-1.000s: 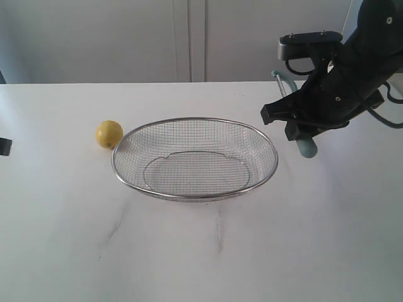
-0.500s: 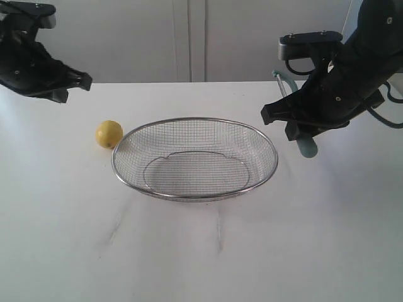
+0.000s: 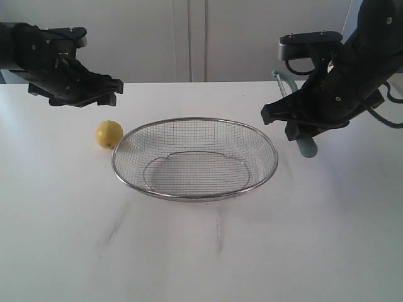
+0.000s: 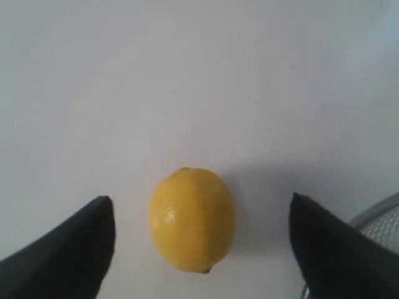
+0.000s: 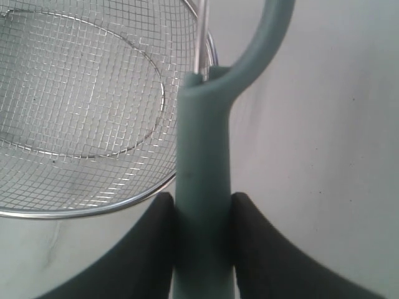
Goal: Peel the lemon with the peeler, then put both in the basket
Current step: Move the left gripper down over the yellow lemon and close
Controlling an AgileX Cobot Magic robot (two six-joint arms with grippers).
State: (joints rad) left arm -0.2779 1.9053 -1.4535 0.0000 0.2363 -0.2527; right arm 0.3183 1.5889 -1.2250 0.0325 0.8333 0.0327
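Holding peeler (image 5: 202,137), head pointing beyond right gripper (image 5: 201,200)

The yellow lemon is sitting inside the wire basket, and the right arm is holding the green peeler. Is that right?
Not quite. The lemon sits on the table just outside the basket, not inside it; the exterior view shows this. The right arm's fingers do hold the green peeler.
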